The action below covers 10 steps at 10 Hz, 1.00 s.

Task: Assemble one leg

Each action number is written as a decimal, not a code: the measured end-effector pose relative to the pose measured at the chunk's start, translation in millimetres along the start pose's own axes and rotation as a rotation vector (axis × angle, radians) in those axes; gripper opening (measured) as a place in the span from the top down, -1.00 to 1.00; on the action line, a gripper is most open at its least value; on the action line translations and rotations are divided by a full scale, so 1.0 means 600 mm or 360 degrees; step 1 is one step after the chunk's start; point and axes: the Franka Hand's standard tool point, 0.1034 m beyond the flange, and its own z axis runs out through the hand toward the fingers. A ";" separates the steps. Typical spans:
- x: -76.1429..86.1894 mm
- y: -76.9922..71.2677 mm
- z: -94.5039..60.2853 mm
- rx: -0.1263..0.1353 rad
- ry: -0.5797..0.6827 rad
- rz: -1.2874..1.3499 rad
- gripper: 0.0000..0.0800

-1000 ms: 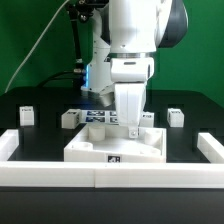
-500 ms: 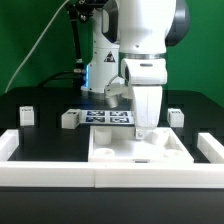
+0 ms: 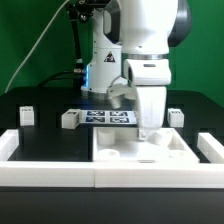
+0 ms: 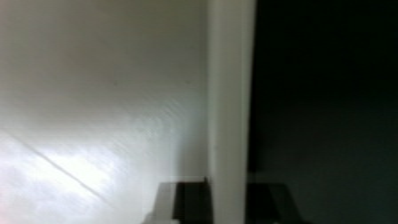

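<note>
Black bench [image 3: 45, 140] carries four tagged legs [image 3: 25, 115], [image 3: 68, 118], [image 3: 176, 116], one white panel [image 3: 125, 152] and one marker board [image 3: 103, 117]; end effector [image 3: 148, 131] is clamped on the panel's wall.

Panel [image 3: 115, 150]: white plastic, smooth, with a soft sheen up close in the wrist view; leg [image 3: 69, 119]: the same white plastic, matt, its face carrying a printed black-and-white tag. Surface [image 3: 40, 135] — black, matt, even in tone; marker board [image 3: 108, 117]: thin flat white sheet, matt, printed tags. Arm casing [image 3: 145, 40] — white, smooth, glossy, bright highlights along its curves; front rail [image 3: 50, 172]: white, matt, plain.
</note>
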 end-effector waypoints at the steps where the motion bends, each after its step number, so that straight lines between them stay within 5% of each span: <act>1: 0.016 0.005 0.000 0.0000 0.0005 -0.0014 0.85; 6: 0.050 0.019 0.001 0.0017 0.0011 0.0040 0.85; 8: 0.049 0.018 0.001 0.0018 0.0011 0.0041 0.22; 9: 0.049 0.018 0.001 0.0018 0.0011 0.0041 0.22; 10: 0.049 0.018 0.001 0.0018 0.0010 0.0042 -0.24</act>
